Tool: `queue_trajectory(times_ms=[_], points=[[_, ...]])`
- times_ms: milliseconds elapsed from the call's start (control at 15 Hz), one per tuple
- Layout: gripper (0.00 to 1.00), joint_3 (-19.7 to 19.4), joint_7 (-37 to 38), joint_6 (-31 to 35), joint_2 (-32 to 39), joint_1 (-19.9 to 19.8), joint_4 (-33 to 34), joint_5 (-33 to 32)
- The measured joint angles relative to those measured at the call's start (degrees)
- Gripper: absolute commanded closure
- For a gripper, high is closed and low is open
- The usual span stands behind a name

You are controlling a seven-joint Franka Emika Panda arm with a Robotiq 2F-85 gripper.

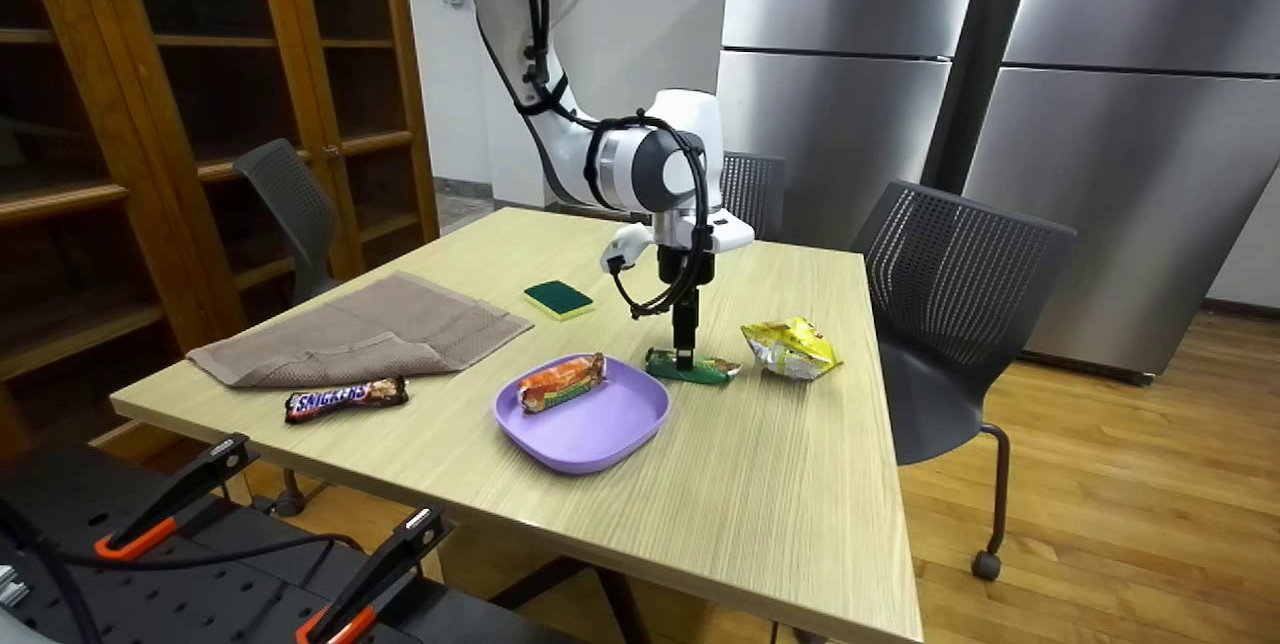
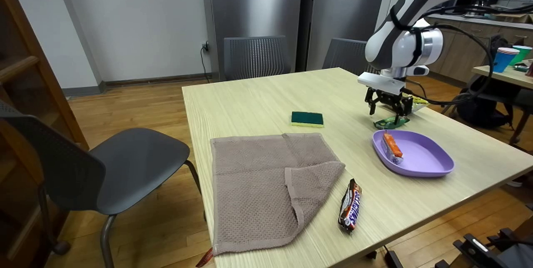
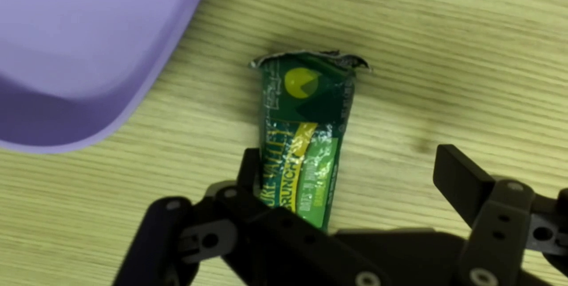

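Observation:
A green granola bar (image 3: 301, 144) lies on the pale wooden table. In both exterior views the bar (image 1: 712, 370) (image 2: 390, 122) is under my gripper. In the wrist view my gripper (image 3: 348, 166) is open, with the bar between its fingers. The left finger is right against or very close to the bar's left edge; I cannot tell if they touch. A wide gap separates the bar from the right finger. The bar's near end is hidden behind the gripper. The gripper (image 1: 684, 362) (image 2: 384, 116) points down at the table.
A purple plate (image 1: 625, 434) holding an orange-wrapped bar (image 1: 562, 382) stands beside the green bar. A yellow crumpled bag (image 1: 792, 348) lies close on its other side. A sponge (image 1: 558, 299), a brown towel (image 2: 266, 193) and a Snickers bar (image 2: 350, 205) lie farther off. Chairs surround the table (image 1: 780, 524).

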Motion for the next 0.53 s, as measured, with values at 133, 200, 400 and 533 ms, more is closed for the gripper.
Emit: queue_trajectory(times_ms=[133,200,400,533], points=[[0.0,0.0,0.0,0.0,0.04,-0.08,0.14,0.0],[0.0,0.0,0.0,0.0,0.06,-0.09,0.16,0.0],[0.0,0.0,0.0,0.0,0.24,-0.09,0.16,0.0],[0.0,0.0,0.0,0.0,0.41,-0.09,0.16,0.0]])
